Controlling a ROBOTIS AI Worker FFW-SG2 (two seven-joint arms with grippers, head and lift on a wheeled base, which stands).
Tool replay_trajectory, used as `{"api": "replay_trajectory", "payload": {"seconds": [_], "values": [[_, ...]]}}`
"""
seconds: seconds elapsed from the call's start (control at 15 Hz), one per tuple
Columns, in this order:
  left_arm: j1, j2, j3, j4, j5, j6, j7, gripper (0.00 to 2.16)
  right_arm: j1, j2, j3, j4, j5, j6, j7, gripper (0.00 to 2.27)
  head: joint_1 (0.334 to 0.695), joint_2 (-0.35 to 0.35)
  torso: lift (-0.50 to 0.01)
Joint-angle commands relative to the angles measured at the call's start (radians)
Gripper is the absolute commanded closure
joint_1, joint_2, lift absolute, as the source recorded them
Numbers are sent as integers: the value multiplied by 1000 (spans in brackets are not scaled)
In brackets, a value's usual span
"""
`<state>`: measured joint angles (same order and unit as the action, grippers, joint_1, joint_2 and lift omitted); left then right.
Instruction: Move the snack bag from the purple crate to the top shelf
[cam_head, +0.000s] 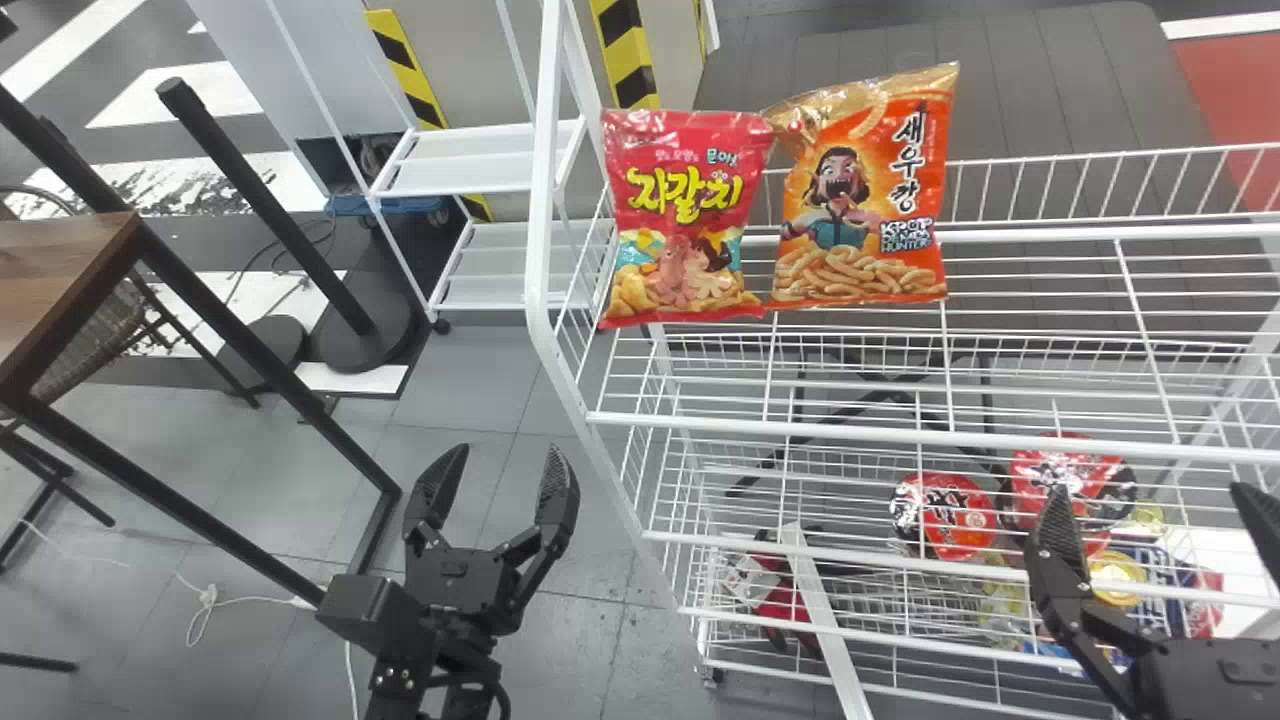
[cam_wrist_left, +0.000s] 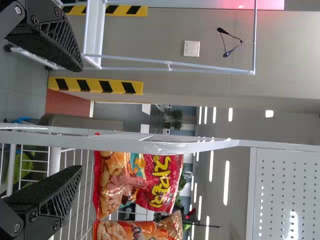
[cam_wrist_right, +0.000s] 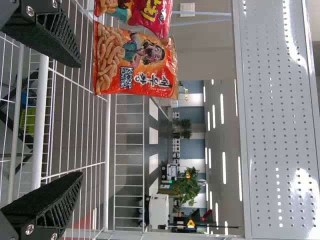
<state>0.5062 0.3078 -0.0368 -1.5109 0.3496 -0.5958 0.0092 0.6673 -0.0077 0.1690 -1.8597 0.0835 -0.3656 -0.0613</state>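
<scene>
On top shelf (cam_head: 900, 433): red snack bag (cam_head: 690, 215) and orange snack bag (cam_head: 865, 190), upright, side by side; which is the task's bag, we can't tell.
Left end effector (cam_head: 508, 450): fingers spread, nothing held, out beside rack.
Right end effector (cam_head: 1150, 488): fingers spread, nothing held, over rack's front side.
Step, our guess: bag placed, job probably done; back both arms off.
Doing it well: retreat straight, fingers apart, don't snag wires or knock rack.
Bag risk: light, slippery film, may tip; if crooked, press gently near the base, don't pinch the top.
Lower tiers (cam_head: 860, 559): round red tubs (cam_head: 940, 515) and a gold-topped can (cam_head: 1118, 578) seen through wires; exact tier unclear.
</scene>
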Motion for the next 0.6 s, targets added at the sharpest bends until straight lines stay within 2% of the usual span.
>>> {"api": "replay_trajectory", "payload": {"seconds": [0.0, 0.2, 0.33, 0.53], "values": [[0, -4, 0, 0, -6, 0, 0, 134, -2, 9, -5, 7, -1, 6, 0, 22, 695, 279, -1], [0, -7, 0, 1, -11, 0, 2, 134, 0, 9, -10, 8, -1, 18, -3, 22, 695, 272, -1], [0, -9, 0, 3, -11, 0, 2, 134, -6, 9, 0, -13, -4, 156, -29, -2, 695, 268, -12], [-2, -9, 2, 5, -9, 0, 3, 134, -9, 9, 3, -16, -7, 162, -29, -2, 695, 263, -24]]}}
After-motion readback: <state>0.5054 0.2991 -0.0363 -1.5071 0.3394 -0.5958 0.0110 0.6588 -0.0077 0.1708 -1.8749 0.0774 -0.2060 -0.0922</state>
